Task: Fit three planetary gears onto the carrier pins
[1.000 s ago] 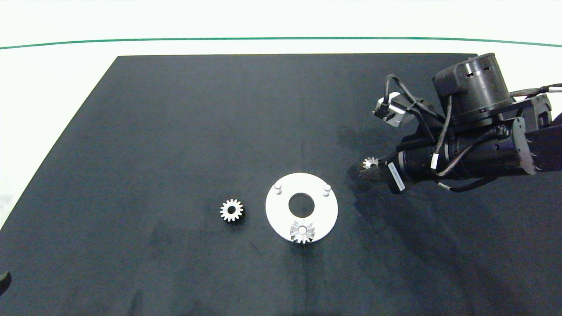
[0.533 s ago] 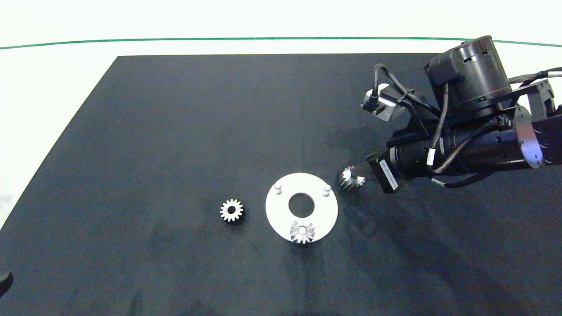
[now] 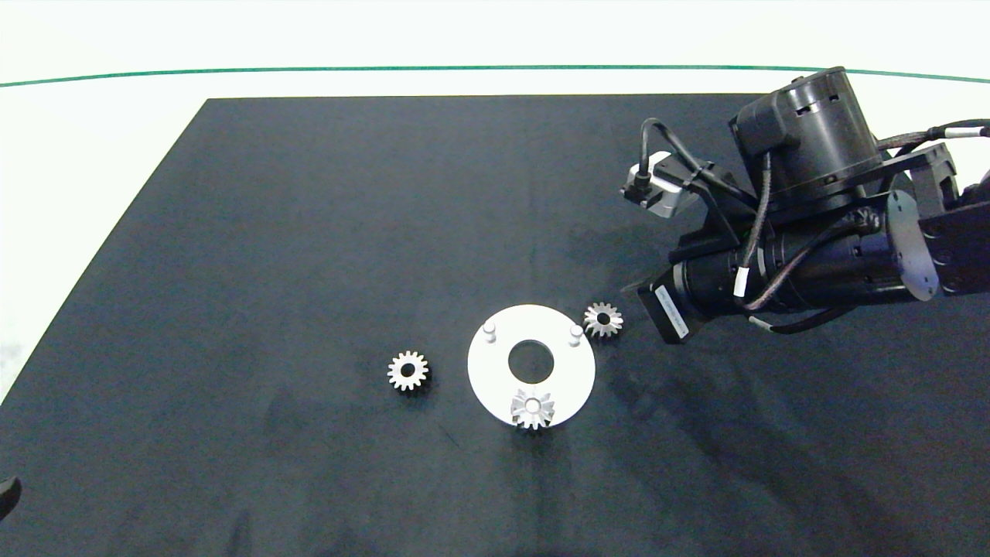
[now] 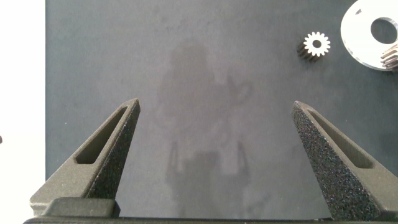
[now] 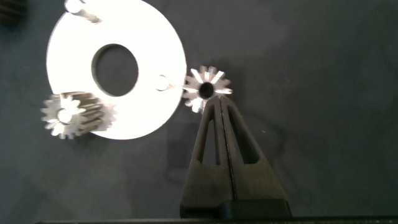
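Planetary gears number three here, and one [image 3: 533,408] already sits on the carrier pin at the white disc's [image 3: 495,379] near edge, its teeth overhanging the rim. A second gear [image 3: 603,319] lies just beside the disc's right rim, close to the bare right-hand pin [image 3: 575,332]; the right hand [image 5: 217,102] has its two grey fingers pressed together, their tips raised above the mat, clear of that gear. The third gear [image 3: 407,370] lies flat on the dark mat [image 3: 309,232] to the left of the disc, apart from it. The other bare pin [image 3: 489,333] stands on the disc's far left part, and the large centre hole shows the mat beneath. The right arm reaches in from the tabletop's right edge, with its wrist above the mat's far right part. The left hand [image 4: 214,155] hangs over bare mat near the tabletop's left edge, fingers wide apart and holding nothing, well away from the disc.
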Tool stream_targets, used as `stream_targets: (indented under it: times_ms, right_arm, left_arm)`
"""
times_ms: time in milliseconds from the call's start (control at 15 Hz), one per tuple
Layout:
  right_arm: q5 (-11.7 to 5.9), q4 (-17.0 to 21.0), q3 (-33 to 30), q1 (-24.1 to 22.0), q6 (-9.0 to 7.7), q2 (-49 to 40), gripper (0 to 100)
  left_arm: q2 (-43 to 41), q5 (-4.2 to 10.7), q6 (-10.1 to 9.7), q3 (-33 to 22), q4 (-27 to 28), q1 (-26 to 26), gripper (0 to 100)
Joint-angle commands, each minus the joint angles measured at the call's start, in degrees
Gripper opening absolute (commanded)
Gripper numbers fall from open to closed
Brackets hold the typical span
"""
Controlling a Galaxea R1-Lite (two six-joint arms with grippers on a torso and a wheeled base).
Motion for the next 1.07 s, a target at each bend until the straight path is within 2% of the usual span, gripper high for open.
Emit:
stream_targets:
  times_ms: [67, 133, 200, 467, 1067]
  right_arm:
    - [-0.27, 0.0, 1.5, -0.9, -0.02, -1.7, 1]
    - [-0.27, 0.0, 2.6, -0.9, -0.02, -2.2, 1]
    - [-0.27, 0.0, 3.1, -1.1, -0.11, -2.4, 100]
    - [0.0, -0.3, 5.3, -1.2, 0.33, -2.7, 100]
    - [0.17, -1.5, 5.2, -2.8, 0.42, -0.5, 100]
  left_arm:
    - [-0.1, -0.02, 0.03, 0.1, 0.1, 0.0, 100]
    - [-0.2, -0.02, 0.03, 0.1, 0.1, 0.0, 100]
    - [-0.2, -0.02, 0.03, 0.2, 0.2, 0.0, 100]
    - [-0.3, 0.07, 0.03, -0.2, 1.3, -0.2, 100]
    - [-0.6, 0.07, 0.03, -0.1, 1.3, -0.2, 100]
